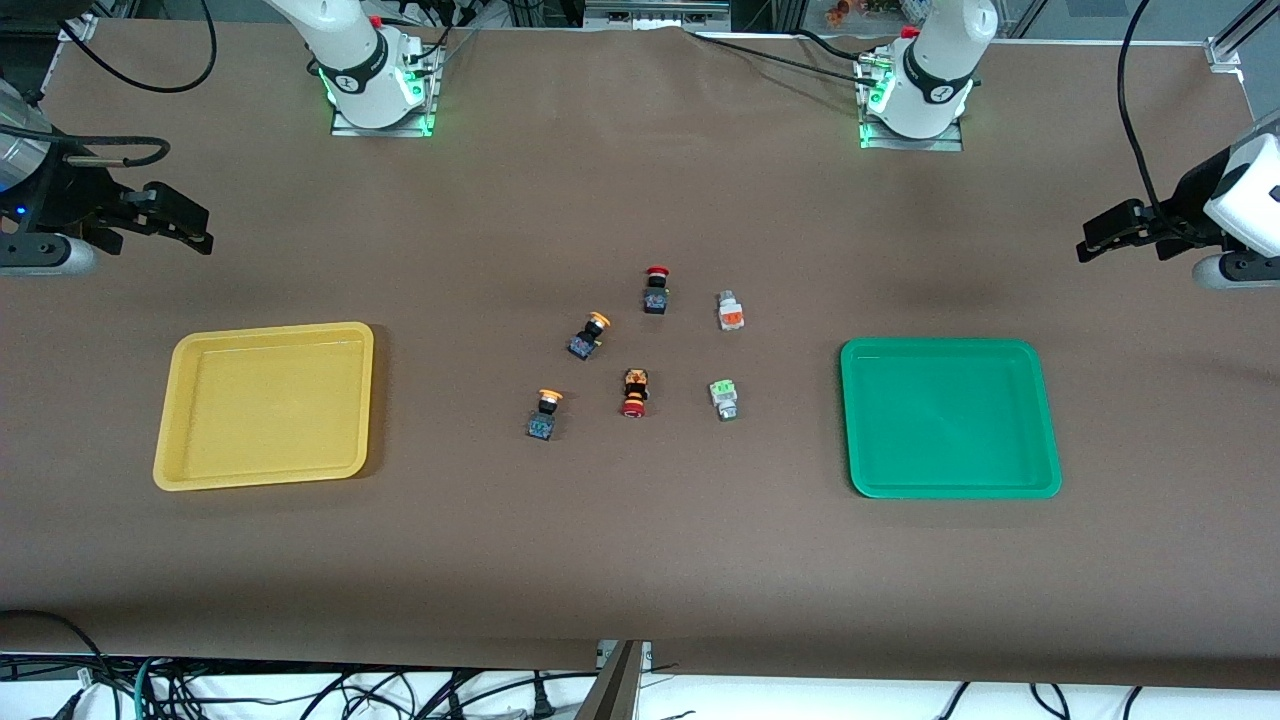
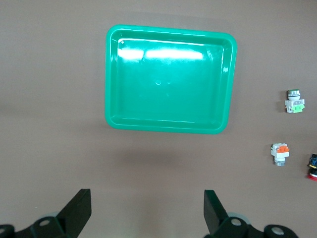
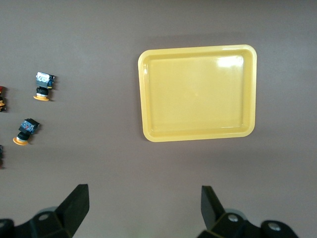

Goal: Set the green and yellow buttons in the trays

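Two yellow-capped buttons (image 1: 589, 335) (image 1: 544, 413), a grey button with an orange face (image 1: 731, 311) and a grey one with a green face (image 1: 724, 398) lie mid-table between the yellow tray (image 1: 200, 400) and the green tray (image 1: 950, 418). My right gripper (image 1: 195, 232) is open and empty over bare table beside the yellow tray (image 3: 198, 91); its view shows both yellow-capped buttons (image 3: 43, 85) (image 3: 25, 131). My left gripper (image 1: 1090, 245) is open and empty over bare table beside the green tray (image 2: 168, 84); its view shows the green-faced (image 2: 294, 101) and orange-faced (image 2: 280, 153) buttons.
A red-capped black-bodied button (image 1: 656, 288) and a red-capped orange-black button (image 1: 634, 392) lie among the others. Both trays hold nothing. The arms' bases (image 1: 375, 80) (image 1: 920, 90) stand along the table's edge farthest from the front camera.
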{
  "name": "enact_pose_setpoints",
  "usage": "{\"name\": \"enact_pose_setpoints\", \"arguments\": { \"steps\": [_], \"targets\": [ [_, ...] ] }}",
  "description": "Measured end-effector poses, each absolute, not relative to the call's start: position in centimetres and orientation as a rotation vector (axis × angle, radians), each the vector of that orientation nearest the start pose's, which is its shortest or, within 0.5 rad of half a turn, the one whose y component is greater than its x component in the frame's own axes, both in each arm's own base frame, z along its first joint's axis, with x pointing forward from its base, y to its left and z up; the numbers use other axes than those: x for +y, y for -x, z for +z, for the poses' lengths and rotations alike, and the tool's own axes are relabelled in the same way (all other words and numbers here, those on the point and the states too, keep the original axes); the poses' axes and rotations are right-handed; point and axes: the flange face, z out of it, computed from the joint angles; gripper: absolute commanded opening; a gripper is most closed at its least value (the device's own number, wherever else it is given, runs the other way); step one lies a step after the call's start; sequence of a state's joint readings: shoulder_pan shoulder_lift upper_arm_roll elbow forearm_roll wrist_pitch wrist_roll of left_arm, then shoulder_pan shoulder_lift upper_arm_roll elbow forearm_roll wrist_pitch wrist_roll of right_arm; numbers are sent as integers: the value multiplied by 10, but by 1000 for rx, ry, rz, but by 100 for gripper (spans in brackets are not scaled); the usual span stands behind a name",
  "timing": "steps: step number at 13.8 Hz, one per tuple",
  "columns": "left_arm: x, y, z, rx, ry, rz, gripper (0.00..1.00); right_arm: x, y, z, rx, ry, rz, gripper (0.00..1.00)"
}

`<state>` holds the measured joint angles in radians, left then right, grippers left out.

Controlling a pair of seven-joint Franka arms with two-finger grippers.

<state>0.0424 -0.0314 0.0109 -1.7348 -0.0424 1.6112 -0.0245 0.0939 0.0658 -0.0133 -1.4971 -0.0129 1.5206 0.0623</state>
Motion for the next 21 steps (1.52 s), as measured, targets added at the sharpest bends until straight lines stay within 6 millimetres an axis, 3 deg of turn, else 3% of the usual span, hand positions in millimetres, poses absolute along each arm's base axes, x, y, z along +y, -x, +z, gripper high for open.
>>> {"name": "enact_pose_setpoints", "arguments": {
  "steps": [8, 13, 15, 17, 19, 21],
  "targets": [
    [24, -541, 569, -128, 3180, 143, 100, 46, -574, 607, -29, 3158, 95, 100],
    [24, -542, 569, -128, 3180, 143, 100, 49, -595, 559, -33, 3159, 207, 100],
    [24, -542, 569, -128, 3180, 142, 100, 51, -610, 526, -35, 3158, 248, 100],
    [24, -542, 569, -128, 3180, 143, 100, 62, -637, 468, -51, 3158, 243, 100],
    [24, -542, 568, -127, 3179, 147, 100, 95, -659, 405, -3, 3166, 222, 100],
    [21, -546, 557, -120, 3178, 176, 100, 143, -666, 358, 124, 3155, 193, 100]
  ]
}}
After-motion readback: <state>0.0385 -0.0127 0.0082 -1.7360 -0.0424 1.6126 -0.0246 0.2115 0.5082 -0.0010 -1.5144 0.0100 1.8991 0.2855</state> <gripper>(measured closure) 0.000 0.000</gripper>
